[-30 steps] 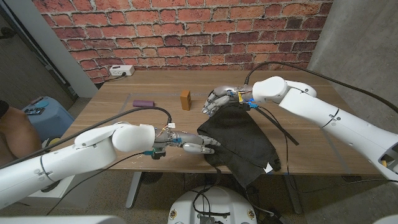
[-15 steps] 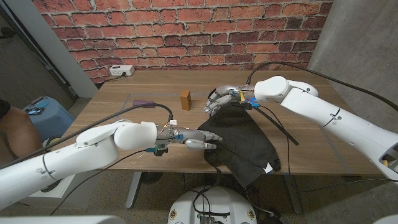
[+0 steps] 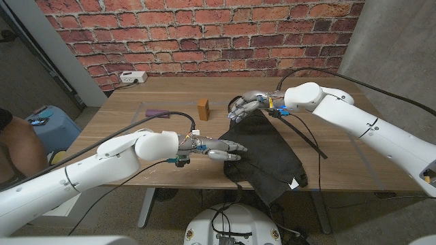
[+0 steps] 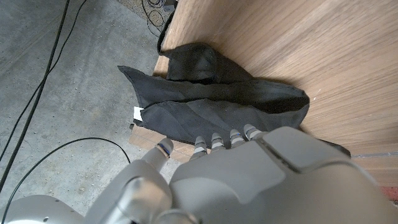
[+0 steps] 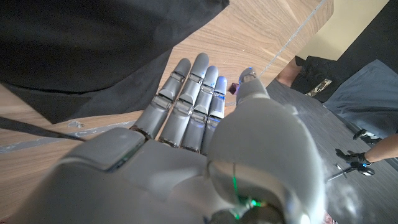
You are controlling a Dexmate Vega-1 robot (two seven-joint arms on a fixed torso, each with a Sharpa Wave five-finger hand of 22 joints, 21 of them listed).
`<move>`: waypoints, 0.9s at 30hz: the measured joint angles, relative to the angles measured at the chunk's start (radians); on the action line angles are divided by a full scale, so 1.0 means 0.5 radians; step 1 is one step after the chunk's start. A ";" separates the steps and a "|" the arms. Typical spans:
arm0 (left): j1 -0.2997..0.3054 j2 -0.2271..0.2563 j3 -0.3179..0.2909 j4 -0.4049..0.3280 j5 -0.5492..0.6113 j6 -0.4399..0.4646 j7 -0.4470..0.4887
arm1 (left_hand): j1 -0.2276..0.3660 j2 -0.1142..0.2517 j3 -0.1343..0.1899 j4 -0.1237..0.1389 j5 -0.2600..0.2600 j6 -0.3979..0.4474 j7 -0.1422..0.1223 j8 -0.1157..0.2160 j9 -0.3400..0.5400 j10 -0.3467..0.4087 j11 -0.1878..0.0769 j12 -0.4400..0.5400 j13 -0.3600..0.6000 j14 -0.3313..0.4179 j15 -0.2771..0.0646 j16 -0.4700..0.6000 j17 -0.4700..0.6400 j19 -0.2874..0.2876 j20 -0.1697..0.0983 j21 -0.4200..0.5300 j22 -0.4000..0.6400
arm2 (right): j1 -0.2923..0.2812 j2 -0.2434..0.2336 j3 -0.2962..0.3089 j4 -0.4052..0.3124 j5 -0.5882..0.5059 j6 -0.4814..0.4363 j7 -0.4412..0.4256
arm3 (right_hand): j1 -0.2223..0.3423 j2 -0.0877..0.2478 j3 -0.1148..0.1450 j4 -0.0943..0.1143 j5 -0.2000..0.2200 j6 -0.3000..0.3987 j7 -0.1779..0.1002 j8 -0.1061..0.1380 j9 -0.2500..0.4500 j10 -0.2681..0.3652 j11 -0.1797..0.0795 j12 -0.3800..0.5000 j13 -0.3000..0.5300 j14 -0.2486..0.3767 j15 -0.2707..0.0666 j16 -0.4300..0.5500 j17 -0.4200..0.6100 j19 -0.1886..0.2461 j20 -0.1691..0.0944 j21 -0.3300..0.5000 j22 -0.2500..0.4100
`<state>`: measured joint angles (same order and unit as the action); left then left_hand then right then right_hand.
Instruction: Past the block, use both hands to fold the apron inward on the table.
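Left hand spread, right hand only slightly open, both holding nothing: left hand (image 3: pixel 223 148) at the apron's (image 3: pixel 269 158) near-left edge, right hand (image 3: pixel 243 107) at its far corner.

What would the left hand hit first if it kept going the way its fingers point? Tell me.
Most likely the black apron. The left hand points across the table toward the robot's right, its fingertips already at the cloth's near edge; whether they touch it is unclear.
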<state>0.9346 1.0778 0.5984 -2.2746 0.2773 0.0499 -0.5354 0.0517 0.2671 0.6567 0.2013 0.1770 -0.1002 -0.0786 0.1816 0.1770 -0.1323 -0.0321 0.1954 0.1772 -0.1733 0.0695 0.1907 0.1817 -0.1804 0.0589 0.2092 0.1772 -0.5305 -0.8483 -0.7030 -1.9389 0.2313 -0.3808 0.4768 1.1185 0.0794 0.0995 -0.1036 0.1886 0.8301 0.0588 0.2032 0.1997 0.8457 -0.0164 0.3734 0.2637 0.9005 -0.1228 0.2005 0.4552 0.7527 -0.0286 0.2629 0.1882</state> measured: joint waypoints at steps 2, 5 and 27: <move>-0.033 -0.042 0.034 0.043 0.009 -0.007 -0.012 | 0.000 0.000 0.000 0.000 0.000 0.000 0.000 0.000 0.000 0.000 0.000 0.000 0.000 0.000 0.000 0.000 0.000 0.000 0.000 0.000 0.000 | -0.014 -0.003 0.019 0.012 0.021 0.026 -0.042 | -0.011 0.011 0.000 0.000 0.000 -0.010 0.011 0.000 0.000 -0.004 -0.004 -0.007 -0.007 0.000 0.000 0.000 -0.006 -0.007 -0.007 -0.002 0.000; -0.042 -0.055 0.044 0.055 0.017 -0.012 -0.023 | 0.000 0.000 0.000 0.000 0.000 0.000 0.000 0.000 0.000 0.000 0.000 0.000 0.000 0.000 0.000 0.000 0.000 0.011 -0.011 0.000 0.000 | -0.032 -0.006 0.043 0.027 0.029 0.037 -0.056 | -0.011 0.011 0.000 0.000 0.000 -0.022 0.000 -0.008 0.000 -0.014 0.000 -0.021 -0.015 -0.008 0.001 0.000 -0.019 -0.014 -0.014 -0.002 0.000; -0.105 -0.172 0.164 0.167 0.047 0.019 -0.064 | 0.000 0.000 0.008 0.008 0.000 0.000 0.000 0.000 0.000 0.000 0.000 0.000 0.000 0.000 0.000 0.000 0.000 0.011 -0.011 0.000 0.000 | -0.133 -0.006 0.175 0.184 0.131 0.268 -0.211 | -0.018 0.019 0.011 -0.011 0.000 -0.034 0.000 -0.009 -0.019 -0.021 -0.008 -0.098 -0.072 -0.078 0.028 -0.010 -0.067 -0.067 -0.054 -0.025 0.000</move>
<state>0.8823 0.9919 0.6804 -2.1911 0.3009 0.0593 -0.5674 0.0517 0.2671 0.6607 0.2056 0.1771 -0.1002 -0.0786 0.1816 0.1770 -0.1323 -0.0321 0.1954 0.1772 -0.1733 0.0695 0.1907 0.1817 -0.1750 0.0535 0.2092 0.1772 -0.5971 -0.8513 -0.6157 -1.8467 0.2966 -0.2469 0.3712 1.1092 0.0886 0.1050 -0.1090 0.1886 0.8130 0.0591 0.1986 0.1905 0.8352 -0.0203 0.3241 0.2280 0.8614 -0.1089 0.1956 0.4218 0.7193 -0.0557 0.2506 0.1881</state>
